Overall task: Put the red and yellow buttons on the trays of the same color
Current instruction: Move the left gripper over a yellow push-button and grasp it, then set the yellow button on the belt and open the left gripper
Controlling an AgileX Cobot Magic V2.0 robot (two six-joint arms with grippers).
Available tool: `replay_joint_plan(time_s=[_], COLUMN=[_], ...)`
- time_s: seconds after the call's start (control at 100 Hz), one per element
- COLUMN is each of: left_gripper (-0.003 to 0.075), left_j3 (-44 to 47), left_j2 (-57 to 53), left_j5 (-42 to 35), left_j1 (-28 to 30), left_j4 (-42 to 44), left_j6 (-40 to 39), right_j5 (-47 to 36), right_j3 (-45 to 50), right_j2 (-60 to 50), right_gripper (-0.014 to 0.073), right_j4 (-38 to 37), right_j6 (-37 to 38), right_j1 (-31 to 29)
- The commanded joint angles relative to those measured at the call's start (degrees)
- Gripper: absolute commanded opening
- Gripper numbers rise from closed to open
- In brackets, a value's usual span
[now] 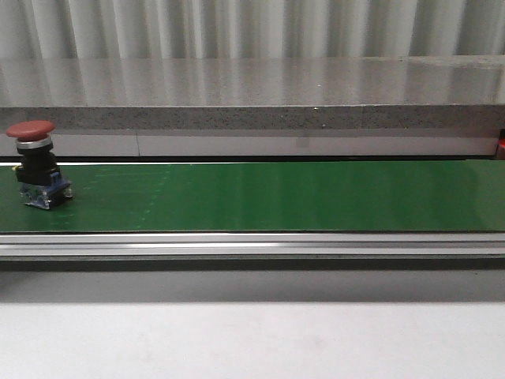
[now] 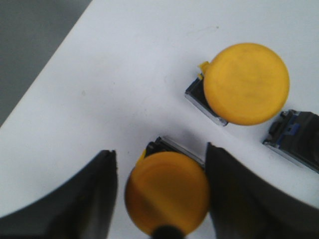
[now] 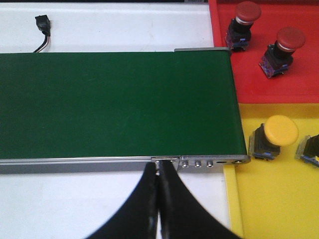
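Note:
A red button with a black body stands on the green belt at the far left in the front view. In the left wrist view my left gripper is open around a yellow button on a white surface. One finger is close against the cap and a gap shows on the other side. A second yellow button stands just beyond. My right gripper is shut and empty over the belt's rail. The red tray holds two red buttons. The yellow tray holds a yellow button.
Another button body lies at the edge of the left wrist view, its cap hidden. Another button is cut off at the edge in the yellow tray. A small black plug lies beyond the belt. A grey stone ledge runs behind the conveyor.

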Motion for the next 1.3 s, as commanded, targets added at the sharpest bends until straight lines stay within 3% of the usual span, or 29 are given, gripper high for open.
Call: replay_joint_plan(time_s=[0.0, 0.11, 0.43, 0.7, 1.02, 1.29], left_gripper=[0.0144, -0.0022, -0.0020, -0.0020, -0.0020, -0.0020], left_j3=[-1.9, -1.9, -1.9, -1.9, -1.8, 0.7], left_j2=[-2.7, -3.7, -14.5, -23.4, -23.8, -22.6], left_j5=[-0.3, 0.3, 0.3, 6.6, 9.3, 8.9], left_j1=[0.0, 0.0, -0.9, -8.0, -18.1, -20.9], left_j4=[-1.2, -2.6, -3.4, -3.3, -2.3, -1.8], left_j6=[-0.6, -0.6, -0.2, 4.3, 5.9, 5.9], right_j5=[-3.3, -3.3, -3.3, -3.3, -3.3, -3.3], right_j3=[-1.4, -1.4, -1.4, -1.4, -1.4, -1.4], right_j2=[-0.2, -0.2, -0.2, -0.2, -0.2, -0.2], right_gripper=[-0.0067, -0.0067, -0.0067, -0.0067, -0.0067, -0.0067], right_j4=[-0.2, -0.2, -0.2, -0.2, -0.2, -0.2], right_j6=[-0.4, -0.4, -0.4, -0.4, -0.4, -0.4], right_j1=[0.0, 0.0, 0.0, 0.0, 0.0, 0.0])
